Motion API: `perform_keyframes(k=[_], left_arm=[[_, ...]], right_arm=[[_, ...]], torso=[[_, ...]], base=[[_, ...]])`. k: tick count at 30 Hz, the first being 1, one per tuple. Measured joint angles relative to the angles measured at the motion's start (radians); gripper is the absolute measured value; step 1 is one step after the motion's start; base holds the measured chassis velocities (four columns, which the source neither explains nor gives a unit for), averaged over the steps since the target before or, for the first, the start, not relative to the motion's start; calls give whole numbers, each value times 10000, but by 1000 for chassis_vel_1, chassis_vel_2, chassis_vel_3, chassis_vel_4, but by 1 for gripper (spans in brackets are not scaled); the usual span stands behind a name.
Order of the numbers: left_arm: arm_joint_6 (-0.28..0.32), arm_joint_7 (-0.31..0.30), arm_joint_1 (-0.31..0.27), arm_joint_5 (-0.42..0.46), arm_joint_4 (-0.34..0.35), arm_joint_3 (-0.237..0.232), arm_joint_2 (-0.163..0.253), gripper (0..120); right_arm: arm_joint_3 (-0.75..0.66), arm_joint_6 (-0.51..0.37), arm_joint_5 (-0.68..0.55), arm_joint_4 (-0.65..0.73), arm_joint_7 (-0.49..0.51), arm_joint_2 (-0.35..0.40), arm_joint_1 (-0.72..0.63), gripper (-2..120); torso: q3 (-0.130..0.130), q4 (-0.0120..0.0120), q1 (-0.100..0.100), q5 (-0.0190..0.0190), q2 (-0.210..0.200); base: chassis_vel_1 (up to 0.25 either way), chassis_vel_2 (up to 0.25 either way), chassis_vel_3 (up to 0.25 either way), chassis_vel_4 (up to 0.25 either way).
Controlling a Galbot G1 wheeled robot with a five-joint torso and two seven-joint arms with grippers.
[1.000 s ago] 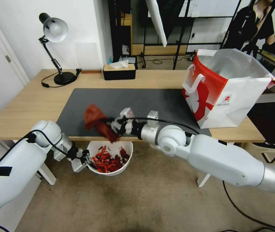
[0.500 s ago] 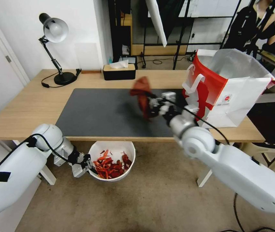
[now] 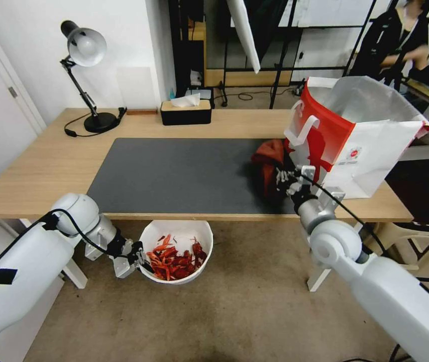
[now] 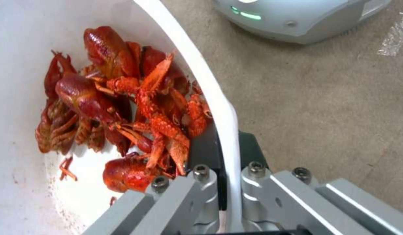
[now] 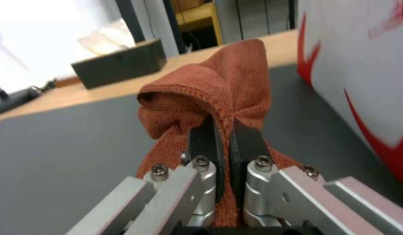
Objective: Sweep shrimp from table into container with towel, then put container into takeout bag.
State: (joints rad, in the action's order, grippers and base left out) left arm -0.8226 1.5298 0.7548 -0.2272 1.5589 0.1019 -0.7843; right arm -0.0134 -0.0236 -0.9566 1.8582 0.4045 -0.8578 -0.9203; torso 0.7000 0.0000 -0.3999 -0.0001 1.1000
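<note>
The white container (image 3: 178, 236) hangs below the table's (image 3: 38, 166) front edge, over the floor, with the red shrimp (image 3: 174, 259) (image 4: 123, 111) heaped inside. My left gripper (image 3: 135, 256) (image 4: 223, 153) is shut on the container's rim (image 4: 223, 107), one finger inside and one outside. My right gripper (image 3: 281, 177) (image 5: 227, 137) is shut on the rust-brown towel (image 3: 269, 160) (image 5: 210, 91), held low over the dark mat's right end, right beside the red-and-white takeout bag (image 3: 355, 136) (image 5: 362, 65), which stands open on the table's right end.
A black tissue box (image 3: 185, 111) and a desk lamp (image 3: 86, 75) stand at the table's back. The dark mat (image 3: 174, 173) covers the table's middle. Beige carpet lies under the container. A cable runs along my right arm.
My right gripper has carried the towel from the table's front edge above the container across the mat to the right, down beside the takeout bag. The left gripper has kept its hold on the container.
</note>
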Motion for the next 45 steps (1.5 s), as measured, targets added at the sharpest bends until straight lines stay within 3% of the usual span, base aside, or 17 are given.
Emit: perform_keyframes(k=[11, 19, 23, 36, 40, 45], left_arm=[[0, 0, -16, 44, -23, -14, -6, 0], [0, 0, 9, 185, -53, 17, 62, 0], [0, -1, 58, 202, 4, 52, 70, 0], [0, -1, 149, 198, 62, 108, 18, 0], [0, -2, 141, 195, 91, 116, 11, 0], [0, -2, 135, 200, 91, 145, 33, 0]], right_arm=[[-67, -88, 411, -371, 64, -359, -331, 1], [-145, -437, 858, -208, 464, -414, -661, 24], [-388, -566, 998, 425, 789, -123, -907, 44], [-988, -355, 1106, 1374, 671, 415, -1193, 90], [-1374, -110, 1640, 1961, 263, 612, -1791, 99], [-1665, 163, 2086, 2322, -18, 670, -2315, 100]], torso=[[0, 0, 1, 1, 0], [0, 0, 0, 1, 0], [0, -1, 0, 1, 0], [0, 1, 0, 0, 0], [0, -1, 0, 0, 0], [0, -2, 1, 1, 0]], base=[[0, 0, 0, 0], [0, 0, 0, 0], [0, 0, 0, 0], [0, 0, 0, 0], [0, 0, 0, 0], [0, 0, 0, 0]])
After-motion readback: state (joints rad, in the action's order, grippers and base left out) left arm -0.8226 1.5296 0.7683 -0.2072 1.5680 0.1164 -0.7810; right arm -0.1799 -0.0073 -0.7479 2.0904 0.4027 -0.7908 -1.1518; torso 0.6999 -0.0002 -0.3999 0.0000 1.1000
